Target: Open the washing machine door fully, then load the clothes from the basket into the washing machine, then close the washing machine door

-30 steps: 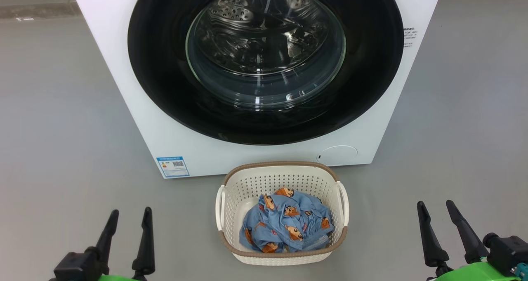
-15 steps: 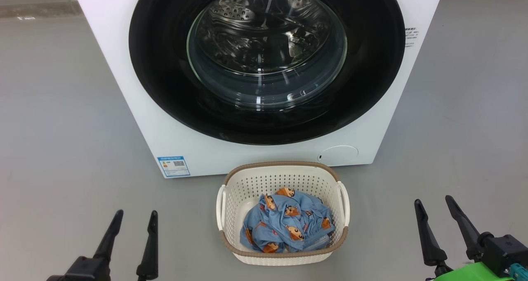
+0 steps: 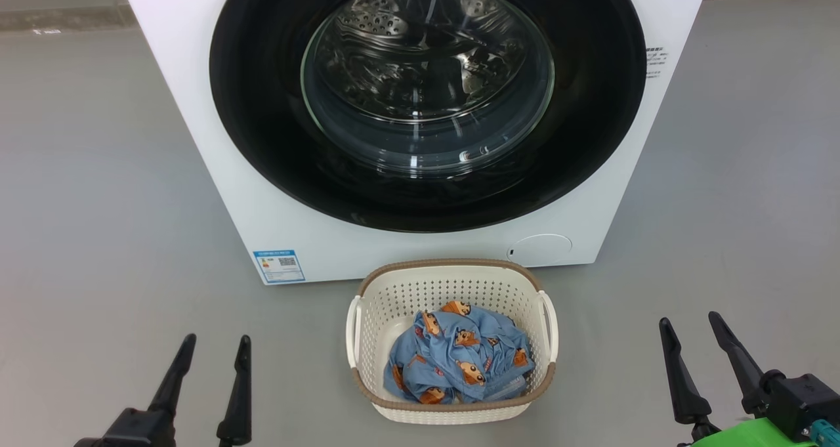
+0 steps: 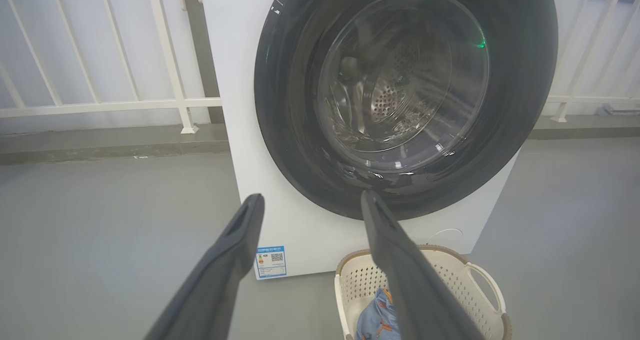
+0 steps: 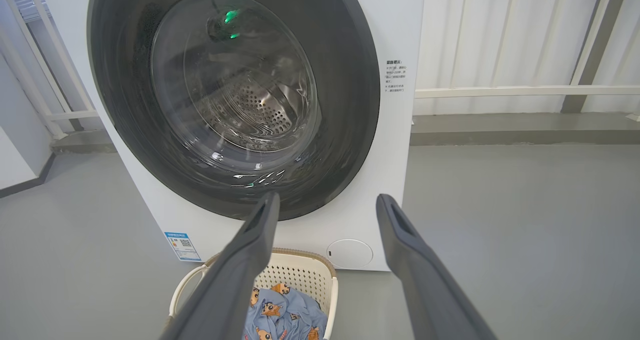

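while the door (image 3: 262, 106) is shut, basket (image 3: 453, 264) lies between left hand (image 3: 217, 337) and right hand (image 3: 689, 318), both spread wide

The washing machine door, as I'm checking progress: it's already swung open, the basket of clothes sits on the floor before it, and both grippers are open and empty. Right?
No: the head view shows the washing machine door shut, flush against the washing machine. The basket of clothes does sit before it, and the left gripper and right gripper are open and empty.
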Tool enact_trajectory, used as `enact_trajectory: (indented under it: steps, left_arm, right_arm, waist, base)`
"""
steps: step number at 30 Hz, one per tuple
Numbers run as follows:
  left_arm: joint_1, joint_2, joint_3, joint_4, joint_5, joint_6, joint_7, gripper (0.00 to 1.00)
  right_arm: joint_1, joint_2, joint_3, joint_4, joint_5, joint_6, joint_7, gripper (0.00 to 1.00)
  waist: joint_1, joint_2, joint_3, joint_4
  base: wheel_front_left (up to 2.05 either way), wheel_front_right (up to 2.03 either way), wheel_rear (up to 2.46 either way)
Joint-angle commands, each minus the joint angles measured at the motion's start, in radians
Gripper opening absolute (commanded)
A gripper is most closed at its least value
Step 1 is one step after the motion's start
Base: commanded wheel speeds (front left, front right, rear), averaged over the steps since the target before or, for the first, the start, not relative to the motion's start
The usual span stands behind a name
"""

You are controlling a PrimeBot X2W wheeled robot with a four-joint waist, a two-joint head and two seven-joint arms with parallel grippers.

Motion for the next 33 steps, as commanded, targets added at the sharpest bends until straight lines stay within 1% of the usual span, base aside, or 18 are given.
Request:
enact_trajectory:
  steps: [1, 11, 25, 33]
  left_arm:
    - [-0.014, 0.014, 0.032, -0.03, 0.007, -0.002, -0.006, 1.0]
    - [-0.013, 0.004, 0.052, -0.04, -0.013, -0.002, -0.006, 1.0]
    - [-0.012, 0.002, 0.053, -0.034, -0.01, -0.002, -0.006, 1.0]
    - [-0.013, 0.002, 0.055, -0.035, -0.008, -0.002, -0.006, 1.0]
  right_arm:
    - [0.0, -0.018, 0.028, -0.025, 0.001, 0.002, -0.012, 1.0]
    - [-0.002, -0.019, 0.031, -0.028, -0.003, 0.002, -0.012, 1.0]
    - [0.0, -0.017, 0.032, -0.032, -0.005, 0.002, -0.012, 1.0]
    - [-0.001, -0.017, 0.034, -0.033, -0.006, 0.002, -0.012, 1.0]
  waist:
    - [0.0, 0.0, 0.0, 0.001]
    - [0.0, 0.0, -0.002, 0.002]
    - [0.0, 0.0, 0.001, -0.001]
    - [0.0, 0.0, 0.004, 0.001]
  base:
    - [0.0, 0.0, 0.0]
    - [0.0, 0.0, 0.0]
    - [0.01, 0.01, -0.02]
    - [0.42, 0.42, -0.83]
